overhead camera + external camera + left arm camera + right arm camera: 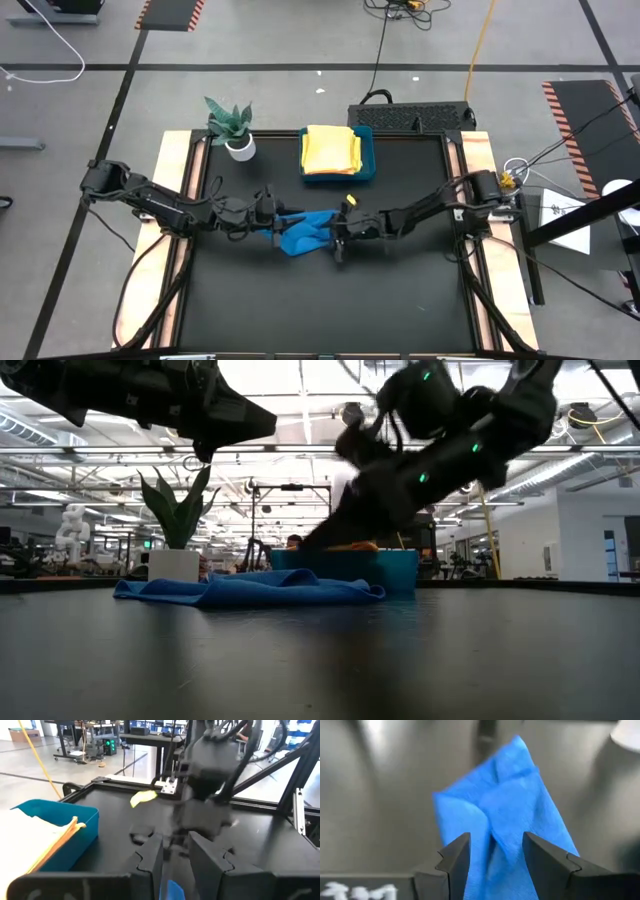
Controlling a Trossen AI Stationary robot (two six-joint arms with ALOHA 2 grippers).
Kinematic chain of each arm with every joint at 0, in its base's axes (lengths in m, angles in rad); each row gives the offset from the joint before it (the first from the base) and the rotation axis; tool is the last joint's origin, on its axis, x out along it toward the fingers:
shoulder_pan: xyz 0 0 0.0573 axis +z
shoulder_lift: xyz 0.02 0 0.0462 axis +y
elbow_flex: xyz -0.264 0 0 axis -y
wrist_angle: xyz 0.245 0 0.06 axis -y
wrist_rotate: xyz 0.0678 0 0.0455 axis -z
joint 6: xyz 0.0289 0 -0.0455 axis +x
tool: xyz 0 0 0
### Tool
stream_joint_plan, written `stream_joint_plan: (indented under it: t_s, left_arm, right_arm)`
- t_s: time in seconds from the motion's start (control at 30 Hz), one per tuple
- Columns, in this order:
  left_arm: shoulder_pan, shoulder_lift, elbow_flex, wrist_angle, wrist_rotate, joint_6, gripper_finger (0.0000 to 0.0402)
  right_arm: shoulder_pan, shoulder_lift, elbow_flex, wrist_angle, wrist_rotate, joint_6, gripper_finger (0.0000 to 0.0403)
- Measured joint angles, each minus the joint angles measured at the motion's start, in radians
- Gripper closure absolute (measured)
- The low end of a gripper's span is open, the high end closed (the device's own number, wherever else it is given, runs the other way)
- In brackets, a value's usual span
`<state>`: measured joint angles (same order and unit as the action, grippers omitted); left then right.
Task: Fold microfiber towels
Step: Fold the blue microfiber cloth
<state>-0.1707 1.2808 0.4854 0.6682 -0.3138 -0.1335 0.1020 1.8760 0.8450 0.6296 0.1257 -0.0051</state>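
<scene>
One blue towel (pixel 305 234) lies crumpled before the teal tray (pixel 366 160) (which holds folded yellow towels (pixel 331 150)). My right gripper (pixel 492 855) stands partly open astride its edge. My left gripper (pixel 175 852), beside it, is parted narrowly; I cannot tell whether it grips.

In the high view, the table (pixel 400 300) is filling the middle of the frame. A towel (pixel 305 232) is lying near the table's centre. The left gripper (pixel 277 212) is sitting at the towel's left edge, its arm stretching away to the frame's left. The right gripper (pixel 338 236) is sitting at the towel's right edge, its arm stretching away to the right. The tray (pixel 368 160) is resting above the towel, at the table's upper edge, with more folded towels (pixel 331 149) lying inside it. The plant (pixel 232 128) is standing just left of the tray, at the table's upper left.
</scene>
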Motion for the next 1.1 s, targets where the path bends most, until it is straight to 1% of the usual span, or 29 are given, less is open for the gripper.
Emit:
stream_joint_plan:
  t_s: [0.23, 0.33, 0.43, 0.57, 0.6, 0.63, 0.8, 0.97, 1.1]
  left_arm:
    - [0.000, 0.000, 0.000, -0.024, 0.000, -0.001, 0.0309]
    - [0.000, 0.000, 0.000, -0.025, 0.000, -0.001, 0.0309]
    - [0.000, 0.000, 0.000, -0.024, 0.000, -0.001, 0.0309]
    - [0.000, 0.000, 0.000, -0.024, 0.000, -0.007, 0.0309]
    - [-0.001, 0.000, 0.000, -0.024, 0.000, -0.008, 0.0309]
    - [-0.001, 0.000, 0.000, -0.024, 0.000, -0.009, 0.0309]
    - [-0.002, 0.000, 0.000, -0.036, 0.000, -0.026, 0.0309]
    - [-0.002, 0.000, 0.000, -0.043, 0.000, -0.020, 0.0309]
    - [-0.012, 0.000, 0.000, -0.045, 0.000, -0.026, 0.0309]
  right_arm:
    - [-0.047, 0.064, 0.012, 0.007, -0.001, 0.053, 0.0232]
    - [-0.056, 0.081, 0.012, 0.034, -0.048, 0.057, 0.0243]
    - [-0.056, 0.087, 0.012, 0.044, -0.053, 0.057, 0.0281]
    - [-0.056, 0.078, 0.012, 0.037, -0.053, 0.046, 0.0366]
    - [-0.056, 0.073, 0.012, 0.039, -0.053, 0.046, 0.0384]
    - [-0.056, 0.066, 0.012, 0.038, -0.053, 0.046, 0.0392]
    - [-0.049, 0.063, 0.012, 0.067, -0.053, 0.061, 0.0383]
    - [-0.041, 0.063, 0.010, 0.068, -0.053, 0.053, 0.0398]
    - [-0.045, 0.063, 0.010, 0.079, -0.053, 0.050, 0.0398]
